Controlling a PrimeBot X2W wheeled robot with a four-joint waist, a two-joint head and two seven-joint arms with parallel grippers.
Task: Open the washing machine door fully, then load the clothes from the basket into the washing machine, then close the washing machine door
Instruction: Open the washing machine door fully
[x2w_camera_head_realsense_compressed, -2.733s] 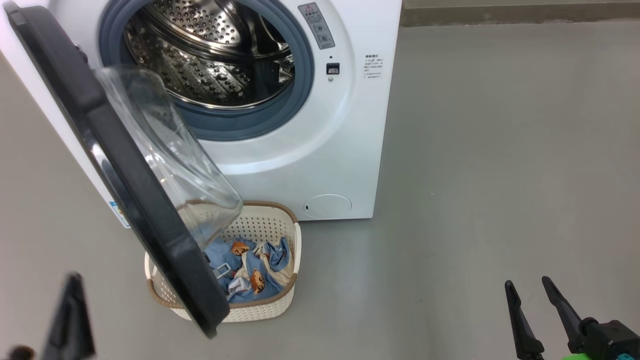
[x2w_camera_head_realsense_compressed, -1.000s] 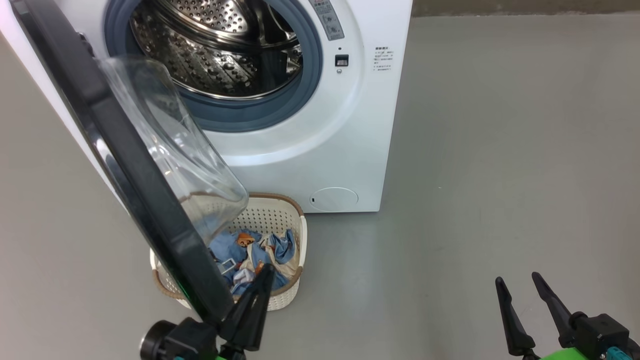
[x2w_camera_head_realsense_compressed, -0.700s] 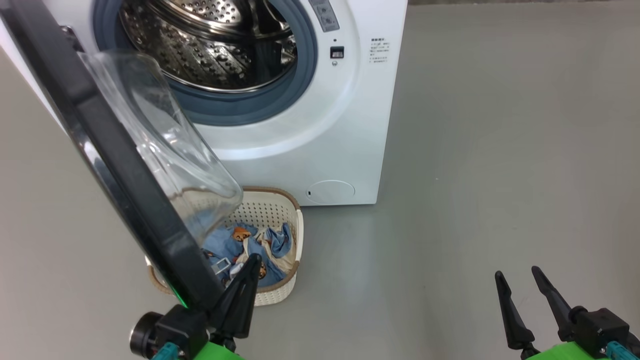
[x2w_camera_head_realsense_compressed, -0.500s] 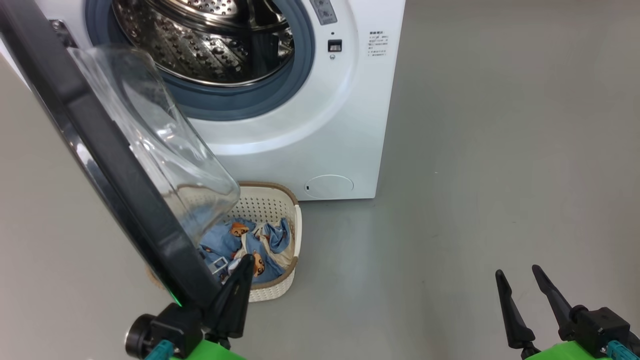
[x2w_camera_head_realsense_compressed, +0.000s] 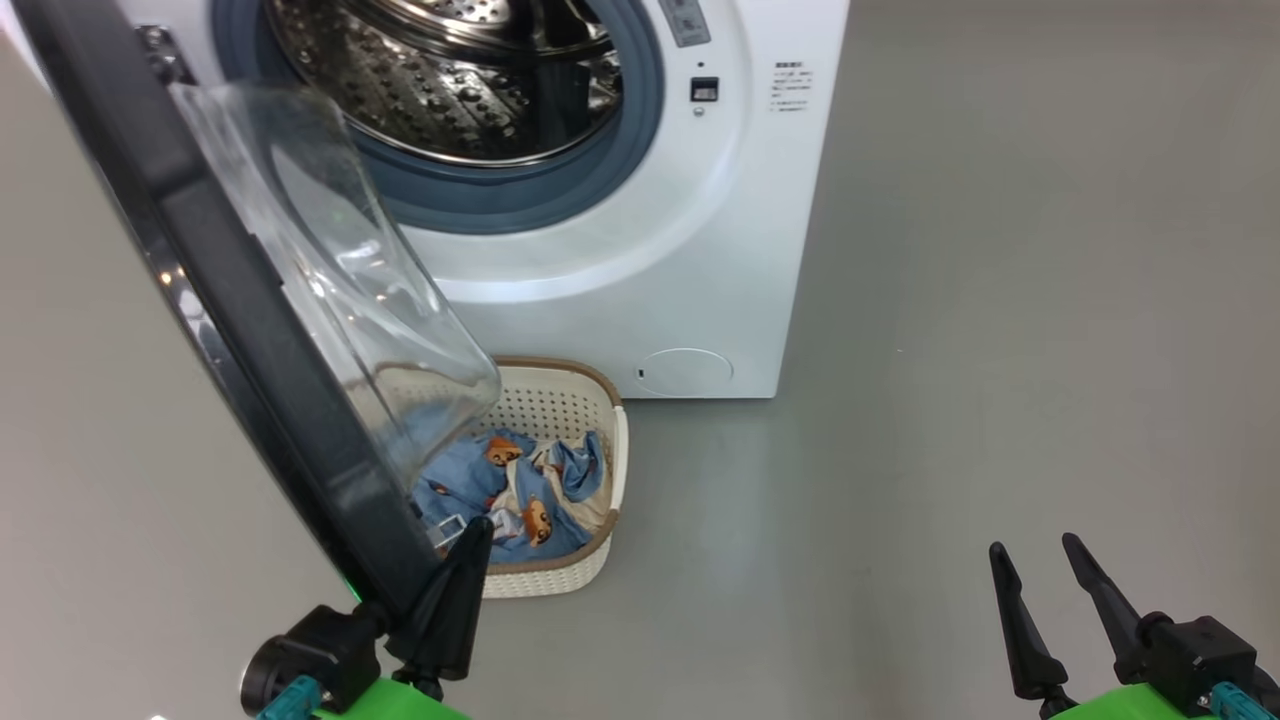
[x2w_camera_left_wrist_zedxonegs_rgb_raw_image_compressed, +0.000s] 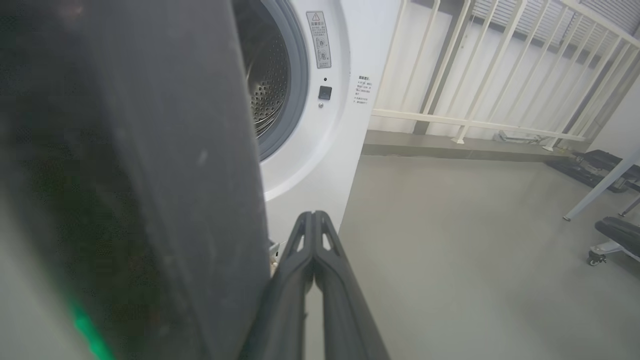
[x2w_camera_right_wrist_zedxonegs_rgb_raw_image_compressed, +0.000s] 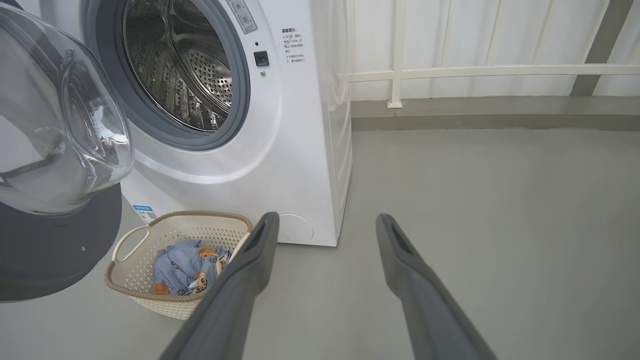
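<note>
Head view: the washing machine (x2w_camera_head_realsense_compressed: 620, 280) takes the upper left to centre, its drum (x2w_camera_head_realsense_compressed: 450, 70) exposed. The washing machine door (x2w_camera_head_realsense_compressed: 230, 330) hangs open, running diagonally down the left of the frame, with its glass bowl (x2w_camera_head_realsense_compressed: 340, 280) bulging toward the machine. The basket (x2w_camera_head_realsense_compressed: 545, 405) sits on the floor (x2w_camera_head_realsense_compressed: 1000, 300) at lower centre-left, just in front of the machine and partly behind the door's lower edge. The clothes (x2w_camera_head_realsense_compressed: 510, 490) lie inside it (blue, bear print, some cream). My left gripper (x2w_camera_head_realsense_compressed: 470, 545) is at bottom left, fingers pressed together with nothing between them. Its tip is right by the door's lower edge; I can't tell if it touches. My right gripper (x2w_camera_head_realsense_compressed: 1033, 546) is at bottom right, fingers apart and empty, well apart from the basket.

Left wrist view: my two fingers rise from bottom centre, pressed together. The door's black rim is a dark blur over the left half, just beside them. The machine front is at upper centre, a white railing (x2w_camera_left_wrist_zedxonegs_rgb_raw_image_compressed: 480, 120) at upper right.

Right wrist view: fingers spread wide, holding nothing. The basket with the clothes is at lower left, the glass bowl at upper left, and the round filter cap (x2w_camera_right_wrist_zedxonegs_rgb_raw_image_compressed: 295, 228) low on the machine front at centre.
</note>
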